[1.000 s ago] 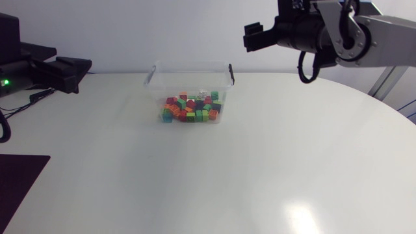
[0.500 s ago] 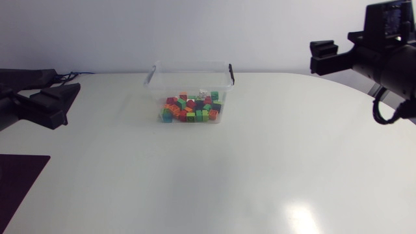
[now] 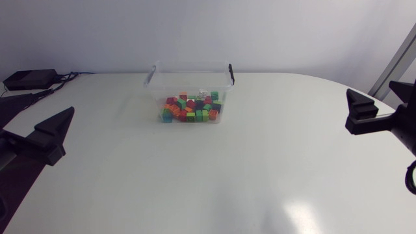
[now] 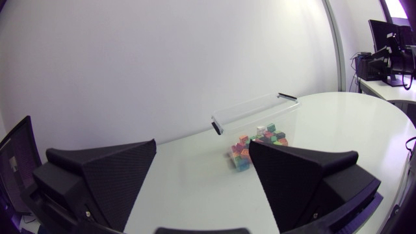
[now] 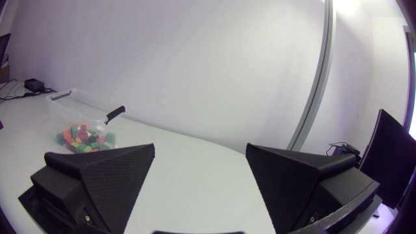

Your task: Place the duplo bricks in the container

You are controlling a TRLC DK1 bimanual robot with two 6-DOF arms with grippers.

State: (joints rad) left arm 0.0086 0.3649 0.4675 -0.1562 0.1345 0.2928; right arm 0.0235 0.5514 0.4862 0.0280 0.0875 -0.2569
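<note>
A clear plastic container (image 3: 188, 75) with black handle clips stands at the back middle of the white table. Many coloured duplo bricks (image 3: 191, 108) lie heaped on its bottom. My left gripper (image 3: 36, 120) sits at the table's left edge, open and empty, far from the container. My right gripper (image 3: 383, 103) sits at the right edge, also open and empty. In the left wrist view the container (image 4: 260, 117) and bricks (image 4: 257, 143) lie ahead of the open left gripper (image 4: 203, 182). In the right wrist view the container (image 5: 81, 104) with bricks (image 5: 84, 138) is far ahead, beside the open right gripper (image 5: 201, 182).
A black box (image 3: 29, 78) with cables lies at the table's back left corner. A dark mat (image 3: 13, 188) covers the front left edge. I see no loose bricks on the white tabletop (image 3: 214, 175).
Both arms have drawn back and down: the right gripper from high behind the container to the right edge, the left gripper back along the left edge. The container and bricks have not moved.
</note>
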